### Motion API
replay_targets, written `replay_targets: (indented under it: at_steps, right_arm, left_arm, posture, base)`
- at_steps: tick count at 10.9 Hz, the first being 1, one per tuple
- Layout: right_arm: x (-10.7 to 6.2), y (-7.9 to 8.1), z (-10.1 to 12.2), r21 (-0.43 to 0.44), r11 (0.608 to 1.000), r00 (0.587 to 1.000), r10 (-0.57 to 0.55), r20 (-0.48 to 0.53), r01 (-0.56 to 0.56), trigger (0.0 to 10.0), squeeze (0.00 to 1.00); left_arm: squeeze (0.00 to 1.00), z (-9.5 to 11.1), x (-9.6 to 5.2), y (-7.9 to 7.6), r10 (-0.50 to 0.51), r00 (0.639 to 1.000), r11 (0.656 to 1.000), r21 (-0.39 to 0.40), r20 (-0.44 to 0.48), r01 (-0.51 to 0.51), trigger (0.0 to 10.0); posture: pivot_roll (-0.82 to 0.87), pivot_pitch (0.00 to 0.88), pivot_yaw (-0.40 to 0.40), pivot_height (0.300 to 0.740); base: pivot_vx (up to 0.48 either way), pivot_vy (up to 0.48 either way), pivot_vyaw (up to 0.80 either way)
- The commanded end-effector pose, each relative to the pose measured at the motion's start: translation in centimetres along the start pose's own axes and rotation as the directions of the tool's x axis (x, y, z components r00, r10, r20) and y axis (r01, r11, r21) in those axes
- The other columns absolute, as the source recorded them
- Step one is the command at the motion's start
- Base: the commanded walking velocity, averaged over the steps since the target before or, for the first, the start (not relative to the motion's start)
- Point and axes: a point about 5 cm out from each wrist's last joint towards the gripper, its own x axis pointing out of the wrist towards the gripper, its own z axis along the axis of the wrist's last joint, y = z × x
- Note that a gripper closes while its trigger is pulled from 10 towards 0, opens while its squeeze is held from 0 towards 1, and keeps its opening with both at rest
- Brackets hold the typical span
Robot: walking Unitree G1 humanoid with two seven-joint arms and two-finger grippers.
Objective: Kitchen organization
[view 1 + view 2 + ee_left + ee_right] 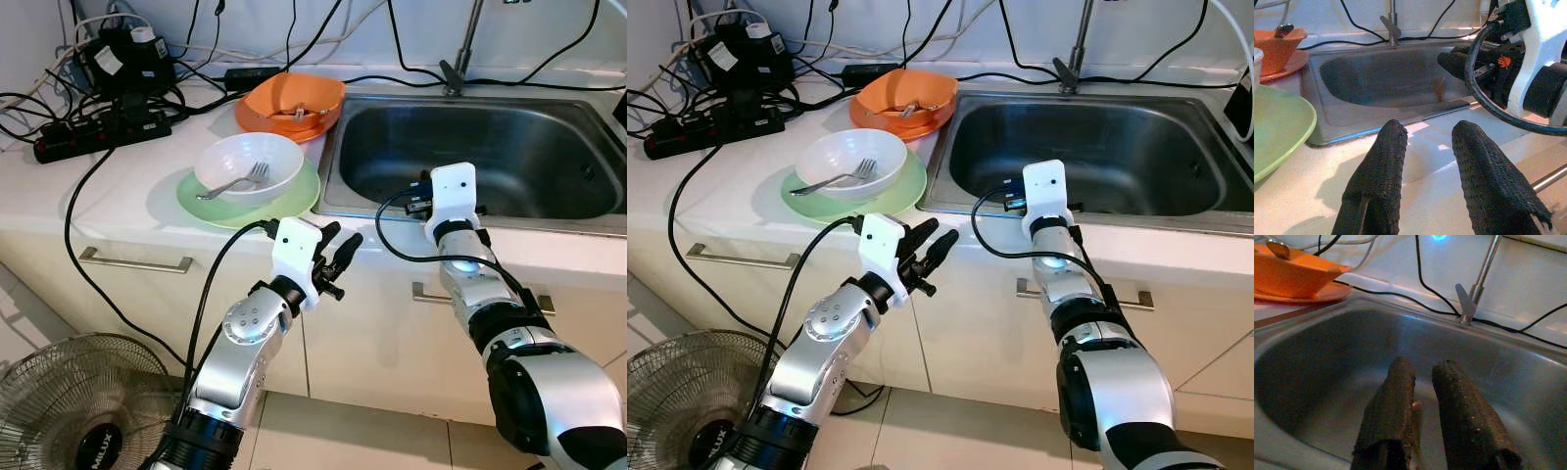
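A white bowl (250, 164) with a fork (238, 181) in it sits on a green plate (294, 201) on the bench (118, 196), just beside the sink (480, 157). Behind it, an orange bowl (294, 98) rests on an orange plate (257, 122), a utensil lying inside.

The left end effector (338, 257) hangs just off the bench's front edge, near the green plate, its fingers (1378, 171) slightly apart and holding nothing. The right end effector (1418, 401) reaches over the sink's front rim, fingers nearly together with a narrow gap, empty.

The dishes look rigid, smooth and probably slippery, and may break if dropped. The loose fork would likely slide or rattle if the bowl tips. A pinch on the bowl's rim, one finger inside and one outside, seems the soundest hold, keeping it level.
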Motion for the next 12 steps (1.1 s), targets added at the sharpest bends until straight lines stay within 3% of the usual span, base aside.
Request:
replay_targets:
  at_steps: [1, 5, 8, 10, 12]
  right_arm:
    - [0.2, 0.1, 0.1, 0.006, 1.0, 1.0, 0.003, -0.016, -0.003, 10.0, 0.04]
    - [0.2, 0.2, 0.8, 0.039, 0.999, 0.999, -0.014, 0.041, 0.012, 10.0, 0.0]
    - [0.0, -0.3, 3.2, 0.108, 0.993, 0.973, -0.065, 0.223, 0.042, 10.0, 0.0]
    - [-1.1, -0.2, 3.1, 0.135, 0.99, 0.957, -0.086, 0.278, 0.05, 10.0, 0.0]
    - [-4.0, 0.8, 1.9, 0.103, 0.995, 0.948, -0.028, 0.316, -0.004, 10.0, 0.0]
  left_arm:
    - [0.0, -0.2, 0.0, 0.1, 0.009, 1.0, 1.0, -0.002, -0.013, -0.009, 10.0]
    - [0.0, 0.0, 0.1, 0.4, 0.042, 0.999, 0.999, 0.018, 0.005, -0.042, 10.0]
    - [0.0, 0.9, 0.3, 1.6, 0.132, 0.988, 0.99, 0.032, 0.075, -0.134, 10.0]
    - [0.0, 0.8, 0.5, 1.7, 0.145, 0.986, 0.988, 0.038, 0.085, -0.149, 10.0]
    - [0.0, 0.8, 0.6, 1.9, 0.175, 0.979, 0.983, 0.04, 0.109, -0.18, 10.0]
  posture:
    - [0.12, 0.0, 0.071, 0.74]
    - [0.11, 0.0, 0.074, 0.74]
    - [0.08, 0.0, 0.08, 0.74]
    - [0.06, 0.0, 0.081, 0.74]
    - [0.05, 0.0, 0.081, 0.74]
  base:
    - [0.0, 0.0, 0.0]
    - [0.0, 0.0, 0.0]
    - [0.0, 0.0, 0.0]
    - [0.0, 0.0, 0.0]
    - [0.0, 0.0, 0.0]
